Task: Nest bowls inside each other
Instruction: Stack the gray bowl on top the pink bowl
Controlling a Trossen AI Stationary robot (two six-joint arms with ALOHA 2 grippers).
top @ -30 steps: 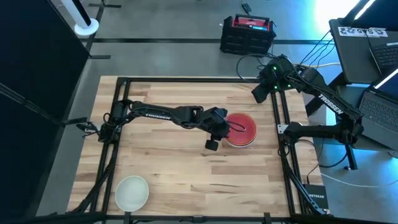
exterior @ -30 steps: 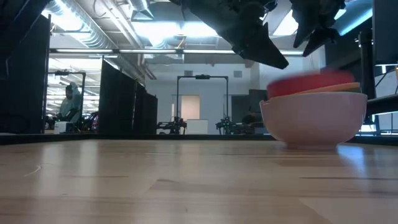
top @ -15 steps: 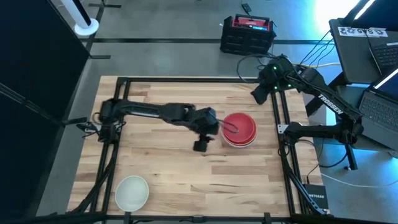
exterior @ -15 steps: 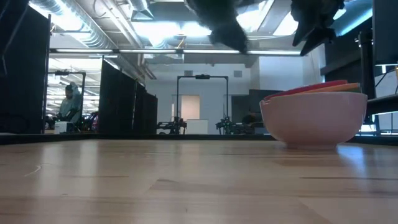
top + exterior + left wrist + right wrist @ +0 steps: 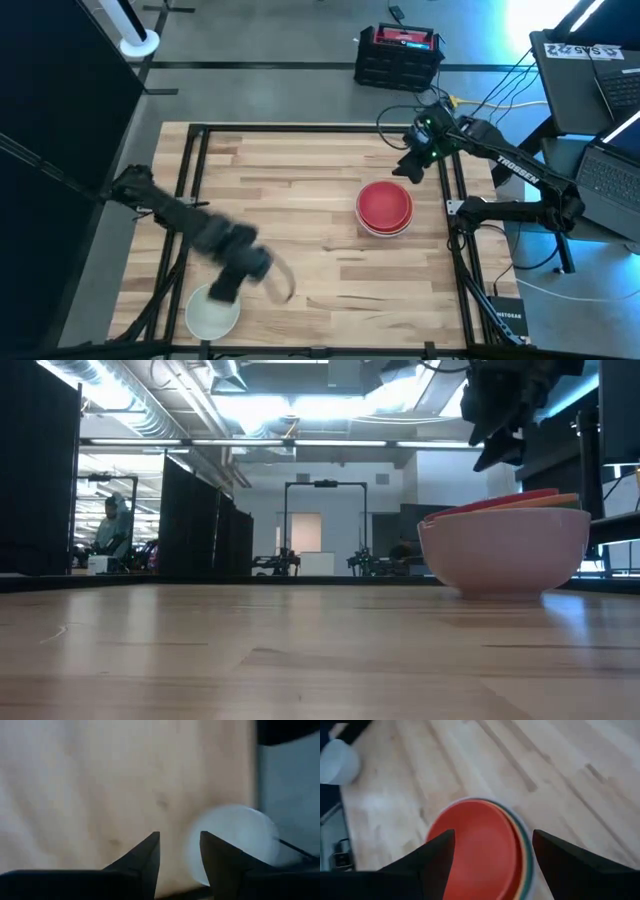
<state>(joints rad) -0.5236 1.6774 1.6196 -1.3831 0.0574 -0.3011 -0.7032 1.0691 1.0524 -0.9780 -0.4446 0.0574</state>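
Observation:
A stack of bowls (image 5: 384, 208) stands at the table's right: a red bowl (image 5: 475, 857) on top, orange and green rims under it, and a pink bowl (image 5: 505, 550) outermost, resting on the wood. A pale mint bowl (image 5: 205, 316) sits alone at the near left corner. My left gripper (image 5: 223, 292) hovers over that bowl's far rim, pointing down. In the left wrist view it (image 5: 180, 851) is open with nothing between its fingers, and the bowl (image 5: 235, 840) lies just beside them. My right gripper (image 5: 407, 168) hangs wide open above and beyond the stack.
A black frame (image 5: 190, 200) runs round the table's edges. A black crate (image 5: 398, 55) stands on the floor beyond the far edge, and laptops (image 5: 590, 60) sit off to the right. Bare wood (image 5: 300, 220) lies between the stack and the pale bowl.
My left gripper has swung away from the stack, toward the table's near left corner, to above the pale mint bowl, and now points down. The red bowl, at first blurred above the stack, has settled into it. My right gripper has dipped a little toward the stack.

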